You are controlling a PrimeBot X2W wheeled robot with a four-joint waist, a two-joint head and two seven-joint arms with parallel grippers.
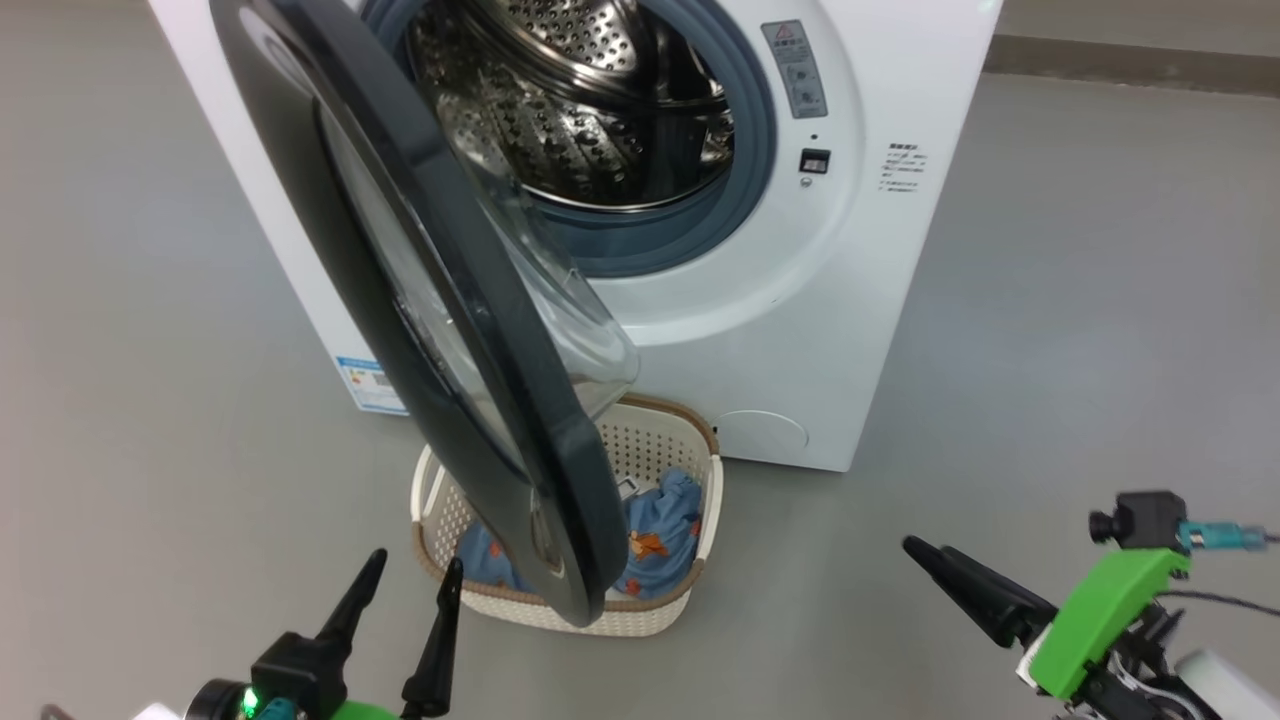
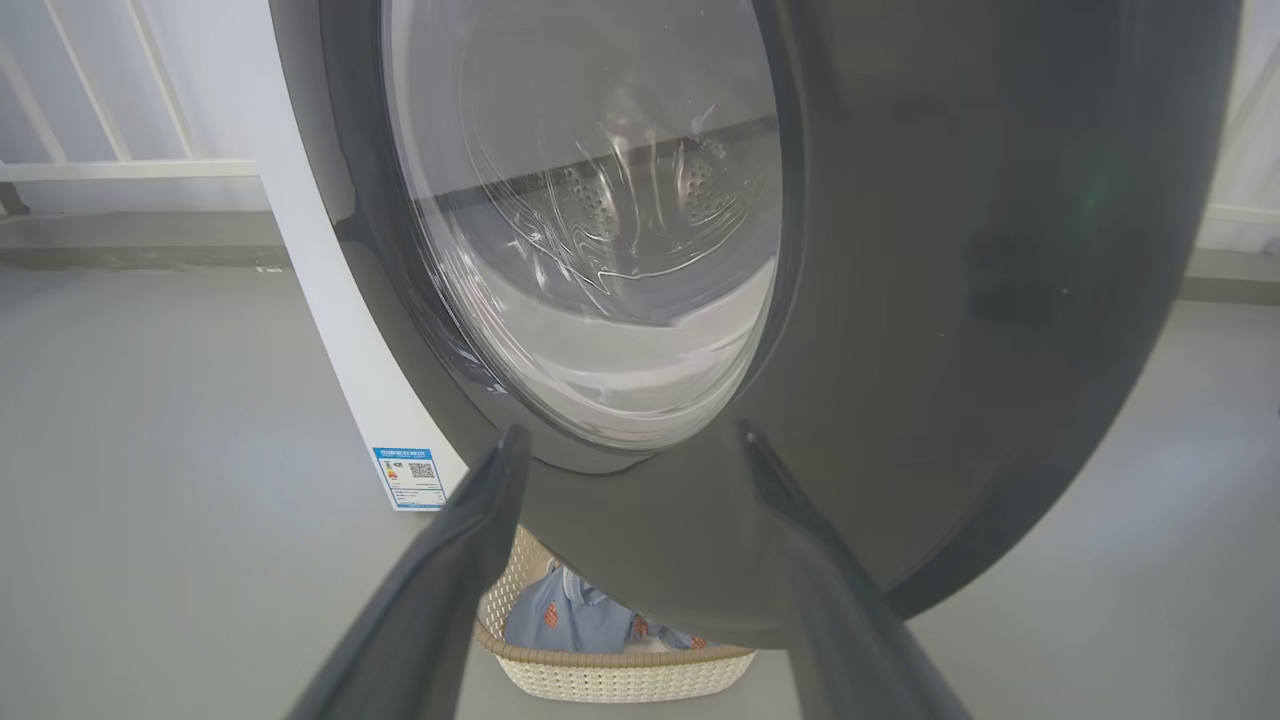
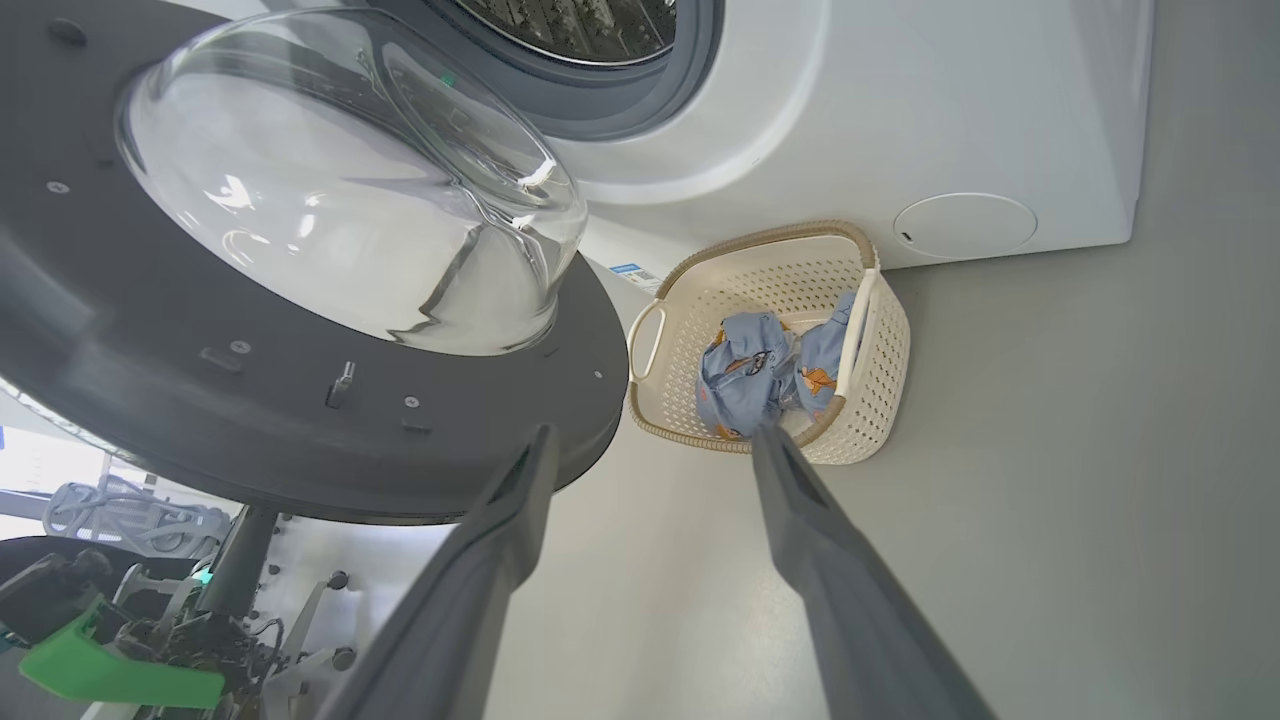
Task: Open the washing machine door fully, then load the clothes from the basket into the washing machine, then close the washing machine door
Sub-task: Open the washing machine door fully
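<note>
One washing machine (image 1: 880, 300) is seen standing on the grey floor (image 1: 1050, 350), with one washing machine door (image 1: 575, 500) swung out from its front on the robot's left. One steel drum (image 1: 580, 110) is exposed behind one grey gasket (image 1: 750, 150). One basket (image 1: 660, 440) is set on the floor just before the machine's lower front, under the door's lower edge. The clothes (image 1: 665, 525) are lying inside it. In the right wrist view two light blue bunches (image 3: 745, 370) can be counted, though it cannot be told whether they are separate garments. One blue label (image 1: 372, 385) is stuck low on the machine's front.

Two end effectors are counted. The left end effector (image 1: 417, 560) is held with its two fingers spread apart and nothing between them, close to the door's outer face. The right end effector (image 1: 927, 548) is likewise spread, with nothing gripped, well apart from the basket on the robot's right.

The machine's top is cut off in the head view, as is the door's upper part. The middle of the basket and part of the clothes are hidden behind the door's dark rim. The drum's inside is blurred through the glass bowl (image 3: 340, 190) in the left wrist view. The print on the label is too small to be read.
</note>
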